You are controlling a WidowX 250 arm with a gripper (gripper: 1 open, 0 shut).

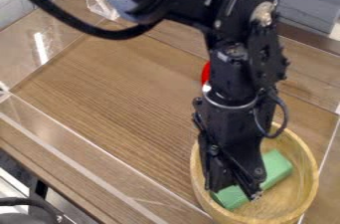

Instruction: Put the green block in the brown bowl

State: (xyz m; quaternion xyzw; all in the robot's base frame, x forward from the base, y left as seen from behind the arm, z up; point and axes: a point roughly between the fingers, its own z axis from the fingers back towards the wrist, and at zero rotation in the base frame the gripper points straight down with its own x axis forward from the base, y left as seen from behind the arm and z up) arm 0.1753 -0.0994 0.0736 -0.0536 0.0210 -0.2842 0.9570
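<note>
bowl: on the table, at its near right corner | block: lying inside the bowl, toward its right side | my gripper: above the bowl's left half, over the block's left end | strawberry toy: behind the bowl, partly hidden by my arm

Brown bowl cut off below.
</note>
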